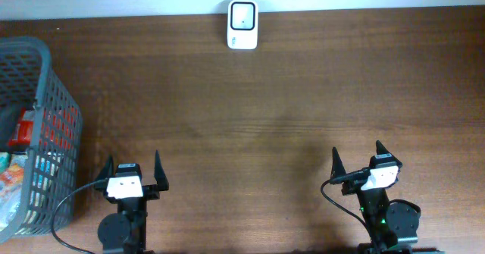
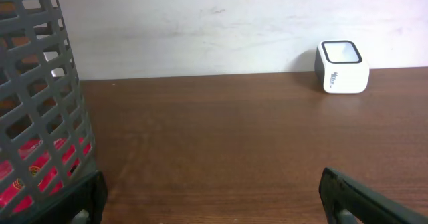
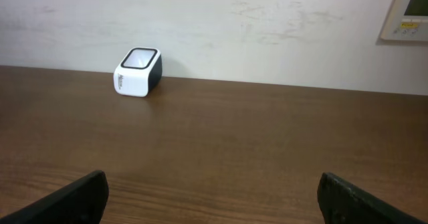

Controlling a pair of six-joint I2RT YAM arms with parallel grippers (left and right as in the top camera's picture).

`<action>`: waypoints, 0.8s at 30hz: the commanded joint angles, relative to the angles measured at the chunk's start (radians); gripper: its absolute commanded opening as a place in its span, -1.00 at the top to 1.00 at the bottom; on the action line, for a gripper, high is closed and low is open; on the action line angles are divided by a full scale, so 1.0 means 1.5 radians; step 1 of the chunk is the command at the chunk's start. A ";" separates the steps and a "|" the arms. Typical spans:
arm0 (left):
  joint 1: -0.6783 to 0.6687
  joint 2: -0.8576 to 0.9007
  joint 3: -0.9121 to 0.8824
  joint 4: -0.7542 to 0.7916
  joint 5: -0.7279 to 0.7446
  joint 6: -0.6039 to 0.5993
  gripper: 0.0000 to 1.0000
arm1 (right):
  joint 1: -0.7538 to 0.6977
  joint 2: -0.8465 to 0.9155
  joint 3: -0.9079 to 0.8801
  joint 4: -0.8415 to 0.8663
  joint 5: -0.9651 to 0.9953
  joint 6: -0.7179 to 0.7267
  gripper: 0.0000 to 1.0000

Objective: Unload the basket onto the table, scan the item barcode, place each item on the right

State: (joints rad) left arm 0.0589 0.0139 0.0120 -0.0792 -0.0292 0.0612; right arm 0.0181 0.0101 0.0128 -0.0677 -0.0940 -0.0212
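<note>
We see our left gripper [image 1: 133, 163] and right gripper [image 1: 357, 152] splayed wide, empty, over the wood-grain table [image 1: 250, 117]; boxy white scanner [image 1: 242, 25] at far edge, red packets [image 1: 27, 131] inside grey lattice basket [image 1: 47, 76].

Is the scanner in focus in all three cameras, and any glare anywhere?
Overhead: scanner sharp, lighting even, faint darker patch on the table. Left wrist: scanner clear, the near basket slightly soft. Right wrist: scanner clear, mild sheen on the table.
</note>
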 commanded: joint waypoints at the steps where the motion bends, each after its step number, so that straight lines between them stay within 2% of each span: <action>1: -0.003 -0.005 -0.002 -0.003 0.032 0.010 -0.98 | -0.004 -0.004 -0.005 -0.003 0.001 0.008 -0.98; 6: -0.003 -0.005 -0.001 0.005 0.096 0.009 -0.98 | -0.004 -0.004 -0.005 -0.003 0.001 0.008 -0.97; 9: -0.003 -0.005 -0.001 0.014 0.097 -0.050 -0.98 | -0.004 -0.004 -0.005 -0.003 0.001 0.008 -0.97; 13: -0.003 -0.005 0.010 0.034 0.164 -0.053 -0.98 | -0.004 -0.004 -0.005 -0.003 0.001 0.008 -0.97; 17: -0.003 0.007 0.050 0.024 0.173 -0.053 -0.98 | -0.004 -0.004 -0.005 -0.003 0.001 0.008 -0.97; 24: -0.003 0.213 0.215 0.022 0.200 -0.045 -0.98 | -0.004 -0.004 -0.005 -0.003 0.001 0.008 -0.97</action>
State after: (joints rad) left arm 0.0589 0.2226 0.2272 -0.0479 0.2481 -0.0044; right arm 0.0181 0.0101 0.0128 -0.0677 -0.0940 -0.0216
